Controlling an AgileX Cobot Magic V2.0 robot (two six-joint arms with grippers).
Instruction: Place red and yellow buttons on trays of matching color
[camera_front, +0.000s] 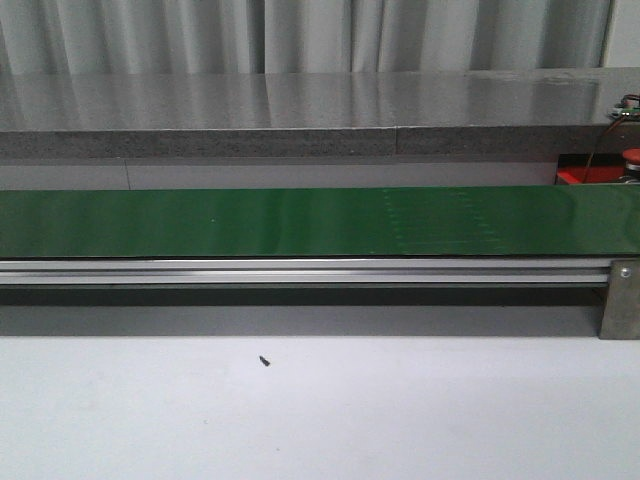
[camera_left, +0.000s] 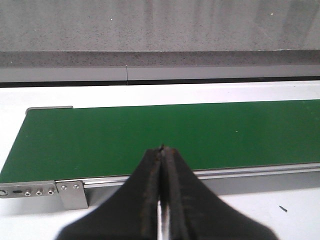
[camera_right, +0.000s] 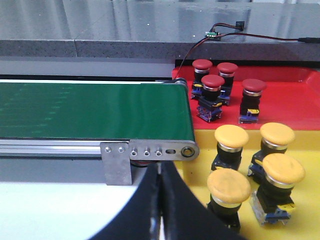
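- The left hand (camera_left: 161, 150) is closed on nothing, its fingers pressed together, and it hovers at the near edge of the green conveyor belt (camera_left: 165, 134), close to the belt's left end.
- The right hand (camera_right: 159, 172) is likewise closed and empty, poised just near of the belt's right end roller (camera_right: 188, 151).
- Just right of that end lie the trays: the yellow tray (camera_right: 200, 145) nearer, the red tray (camera_right: 290, 102) beyond it.
- Four yellow buttons (camera_right: 231, 136) stand upright on the yellow tray.
- Four red buttons (camera_right: 213, 82) stand on the red tray (three clustered by the belt, one a little further right).
- The belt carries nothing, and the white counter (camera_front: 400, 420) in front shows only a small dark speck (camera_front: 264, 361).
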